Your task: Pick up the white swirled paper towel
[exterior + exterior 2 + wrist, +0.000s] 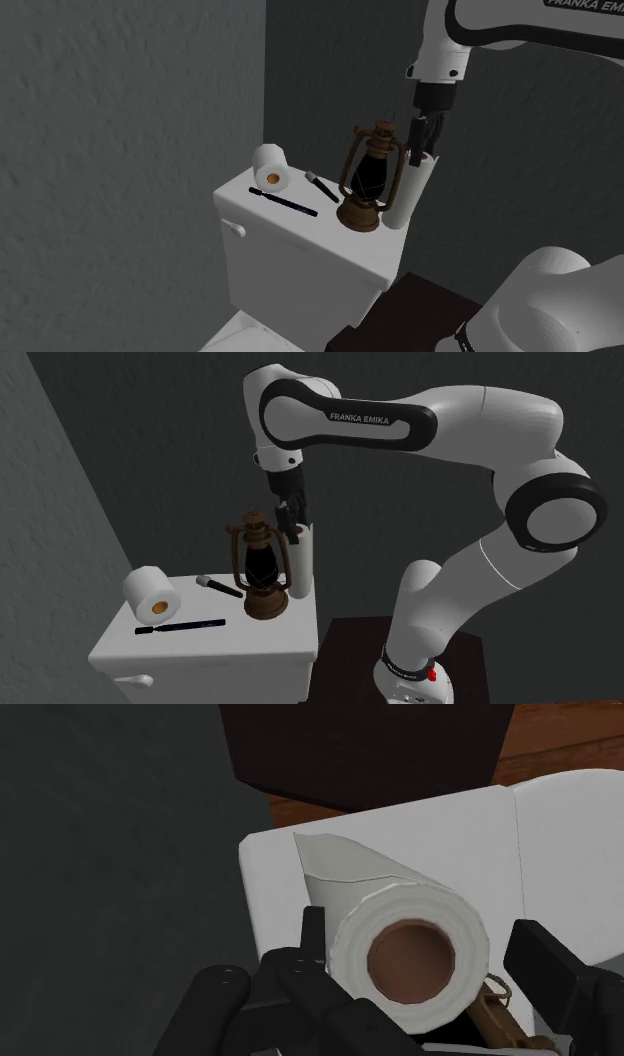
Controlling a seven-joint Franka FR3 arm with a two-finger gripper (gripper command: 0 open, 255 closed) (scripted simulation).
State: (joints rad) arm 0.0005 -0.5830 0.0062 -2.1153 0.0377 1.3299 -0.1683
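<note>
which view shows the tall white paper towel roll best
The wrist view: the tall white paper towel roll shows its brown core and wrapped side, between the open jaws. In the shoulder and second exterior views the rusty brown lantern partly hides it.

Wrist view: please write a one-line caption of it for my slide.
Open pincer straddling the standing white paper towel roll on the white toilet tank lid, seen down its brown core.

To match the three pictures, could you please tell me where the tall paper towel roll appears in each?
Shoulder view: paper towel roll right of centre, beside the lantern.
Second exterior view: centre, right of the lantern.
Wrist view: end-on between the fingers.
Shared landmark: the white toilet tank beneath it.
</note>
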